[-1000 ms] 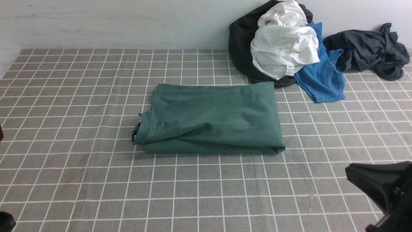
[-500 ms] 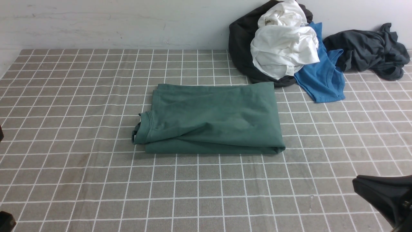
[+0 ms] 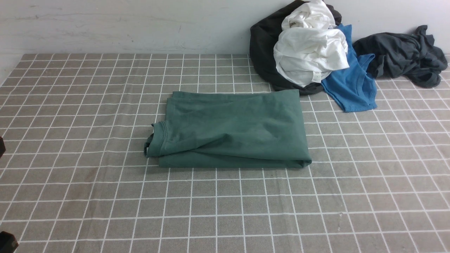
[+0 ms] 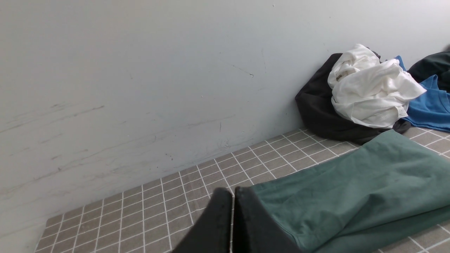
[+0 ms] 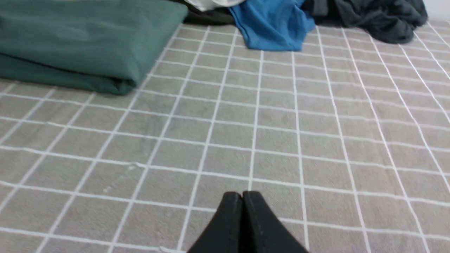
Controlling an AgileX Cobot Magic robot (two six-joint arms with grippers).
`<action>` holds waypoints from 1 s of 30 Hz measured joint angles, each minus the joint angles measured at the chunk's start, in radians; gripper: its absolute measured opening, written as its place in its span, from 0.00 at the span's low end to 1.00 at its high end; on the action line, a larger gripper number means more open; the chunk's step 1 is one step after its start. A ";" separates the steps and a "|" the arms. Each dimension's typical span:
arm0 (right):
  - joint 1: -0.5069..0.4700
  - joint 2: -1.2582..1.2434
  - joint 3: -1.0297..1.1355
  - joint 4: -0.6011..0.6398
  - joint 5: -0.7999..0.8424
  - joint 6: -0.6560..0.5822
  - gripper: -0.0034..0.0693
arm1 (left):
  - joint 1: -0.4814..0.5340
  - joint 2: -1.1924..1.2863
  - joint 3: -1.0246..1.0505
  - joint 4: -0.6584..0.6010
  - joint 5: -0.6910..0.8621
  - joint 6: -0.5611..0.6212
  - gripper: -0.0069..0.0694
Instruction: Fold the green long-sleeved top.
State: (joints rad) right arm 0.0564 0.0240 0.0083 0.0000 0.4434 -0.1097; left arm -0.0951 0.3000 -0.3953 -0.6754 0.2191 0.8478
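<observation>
The green long-sleeved top (image 3: pixel 232 129) lies folded into a rectangle in the middle of the checked table, its ribbed neck at the left edge. It also shows in the left wrist view (image 4: pixel 358 200) and the right wrist view (image 5: pixel 81 45). My left gripper (image 4: pixel 232 192) is shut and empty, off the top's left side. My right gripper (image 5: pixel 242 194) is shut and empty, above bare table at the front right of the top. Neither gripper's jaws show in the front view.
A pile of clothes lies against the back wall at the right: a black garment (image 3: pixel 262 45), a white one (image 3: pixel 309 52), a bright blue T-shirt (image 3: pixel 351 84) and a dark grey garment (image 3: pixel 404 54). A white wall (image 3: pixel 123 24) bounds the table at the back.
My right arm has drawn back out of the front view at the lower right corner. The green top has not moved.
</observation>
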 joint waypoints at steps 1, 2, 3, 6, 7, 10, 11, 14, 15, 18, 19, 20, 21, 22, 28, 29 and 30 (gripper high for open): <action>-0.011 -0.016 0.003 0.000 -0.022 -0.001 0.03 | 0.000 0.000 0.000 -0.001 0.000 0.000 0.08; -0.024 -0.027 0.008 0.000 -0.042 -0.004 0.03 | 0.000 0.000 0.000 -0.001 0.002 0.000 0.08; -0.031 -0.033 0.009 0.000 -0.057 -0.005 0.03 | 0.000 0.000 0.000 -0.001 0.002 0.000 0.08; -0.036 -0.034 0.012 0.008 -0.066 -0.005 0.03 | 0.000 0.000 0.000 -0.002 0.006 0.000 0.08; -0.036 -0.034 0.012 0.009 -0.066 -0.005 0.03 | 0.000 0.000 0.000 -0.002 0.006 0.000 0.08; -0.036 -0.034 0.012 0.011 -0.066 -0.005 0.03 | 0.000 0.000 0.000 -0.002 0.007 0.000 0.08; -0.036 -0.034 0.012 0.011 -0.066 -0.006 0.03 | 0.000 0.000 0.000 -0.002 0.007 0.000 0.08; -0.036 -0.034 0.012 0.012 -0.066 -0.006 0.03 | 0.000 0.000 0.000 -0.002 0.007 0.000 0.08; -0.036 -0.034 0.012 0.012 -0.066 -0.006 0.03 | 0.000 0.000 0.000 -0.002 0.007 0.000 0.08; -0.036 -0.034 0.012 0.012 -0.066 -0.006 0.03 | 0.000 0.000 0.000 -0.002 0.007 0.000 0.08; -0.036 -0.034 0.012 0.012 -0.066 -0.006 0.03 | 0.000 0.000 0.000 -0.002 0.007 0.000 0.08; -0.036 -0.034 0.012 0.012 -0.066 -0.006 0.03 | 0.000 0.000 0.000 -0.002 0.007 0.000 0.08; -0.036 -0.034 0.012 0.012 -0.066 -0.006 0.03 | 0.000 0.000 0.000 -0.002 0.007 0.000 0.08; -0.036 -0.034 0.012 0.012 -0.066 -0.006 0.03 | 0.000 0.000 0.000 -0.002 0.007 0.000 0.08; -0.036 -0.034 0.012 0.013 -0.066 -0.006 0.03 | 0.000 -0.002 0.003 -0.002 0.007 0.000 0.08; -0.036 -0.034 0.012 0.013 -0.066 -0.006 0.03 | -0.002 -0.033 0.021 -0.002 0.005 0.000 0.08; -0.036 -0.034 0.012 0.014 -0.066 -0.006 0.03 | -0.002 -0.038 0.024 -0.002 0.005 0.000 0.08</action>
State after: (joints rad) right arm 0.0205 -0.0097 0.0203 0.0140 0.3770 -0.1162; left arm -0.0972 0.2623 -0.3716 -0.6779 0.2245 0.8478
